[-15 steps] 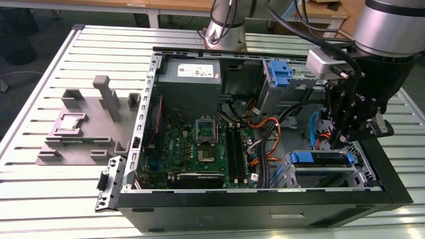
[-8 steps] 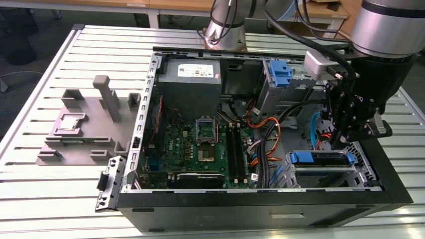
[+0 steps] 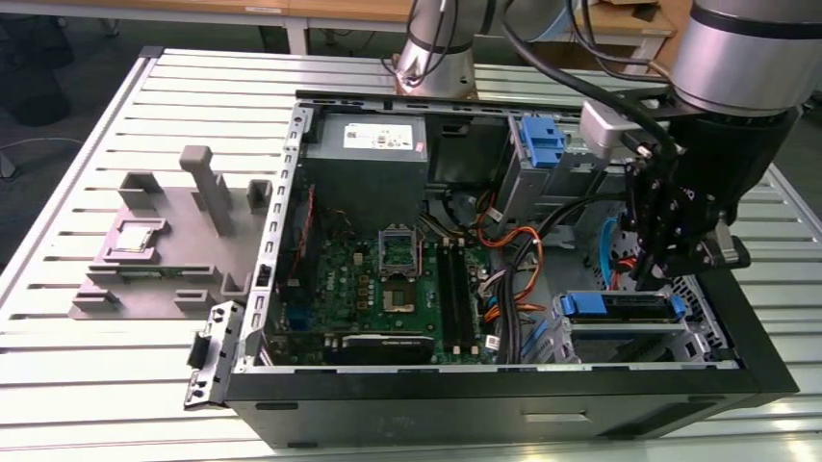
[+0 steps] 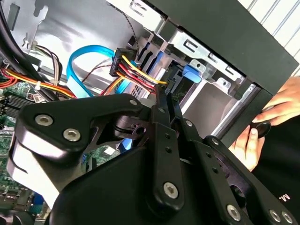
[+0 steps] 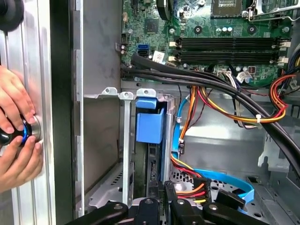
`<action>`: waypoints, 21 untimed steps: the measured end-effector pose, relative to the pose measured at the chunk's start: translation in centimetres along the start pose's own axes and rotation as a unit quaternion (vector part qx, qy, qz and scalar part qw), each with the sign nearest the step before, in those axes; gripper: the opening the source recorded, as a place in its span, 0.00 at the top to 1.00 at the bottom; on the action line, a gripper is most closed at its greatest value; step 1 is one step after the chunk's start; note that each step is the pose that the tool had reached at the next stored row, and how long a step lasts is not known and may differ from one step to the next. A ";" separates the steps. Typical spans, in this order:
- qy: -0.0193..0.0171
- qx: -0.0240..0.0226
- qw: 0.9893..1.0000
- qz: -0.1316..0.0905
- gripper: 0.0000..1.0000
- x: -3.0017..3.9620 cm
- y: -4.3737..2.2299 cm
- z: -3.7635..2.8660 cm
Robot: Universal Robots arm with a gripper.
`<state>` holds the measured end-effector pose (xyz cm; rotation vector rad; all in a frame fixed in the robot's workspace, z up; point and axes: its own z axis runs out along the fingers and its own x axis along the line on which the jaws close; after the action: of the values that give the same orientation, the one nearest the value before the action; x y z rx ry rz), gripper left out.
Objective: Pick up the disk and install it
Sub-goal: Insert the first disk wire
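The disk [image 3: 627,306] stands on edge in the drive bay at the near corner of the open computer case, on the exterior view's right, with its blue carrier end [image 5: 150,124] between the bay's metal rails. My gripper [image 3: 657,279] hangs straight above it. Its two black fingers [image 4: 161,110] are drawn close together over the disk's dark upper edge, and the gripper [image 5: 163,186] appears shut and empty. The carrier's blue tab [image 4: 191,72] shows just past the fingertips. The disk's label side is hidden inside the bay.
Orange, red and blue cables [image 5: 197,187] run close beside the bay. The motherboard [image 3: 385,279] and a grey power supply [image 3: 366,159] fill the case. A person's hands [image 5: 16,136] rest on a black knob outside the case wall. A grey fixture [image 3: 167,250] lies on the table.
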<state>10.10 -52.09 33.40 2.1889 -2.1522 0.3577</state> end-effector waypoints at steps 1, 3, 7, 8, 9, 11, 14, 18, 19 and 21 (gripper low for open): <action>0.000 0.000 1.000 0.001 0.84 0.06 0.01 0.03; 0.001 -0.001 1.000 0.005 0.84 0.21 0.03 0.10; 0.003 -0.004 1.000 0.021 0.84 0.26 0.05 0.23; 0.003 -0.004 1.000 0.024 0.84 0.28 0.06 0.27; 0.003 -0.003 1.000 0.024 0.84 0.28 0.06 0.31; 0.003 0.004 1.000 0.026 0.84 0.27 0.07 0.37; 0.002 0.017 0.999 0.028 0.84 0.32 0.35 0.36; -0.001 0.018 0.999 0.032 0.84 0.33 0.63 0.33; -0.001 0.018 0.999 0.033 0.84 0.36 0.64 0.34; -0.001 0.017 0.999 0.036 0.84 0.49 0.65 0.40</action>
<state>9.51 -52.68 33.03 2.1333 -2.2467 0.3997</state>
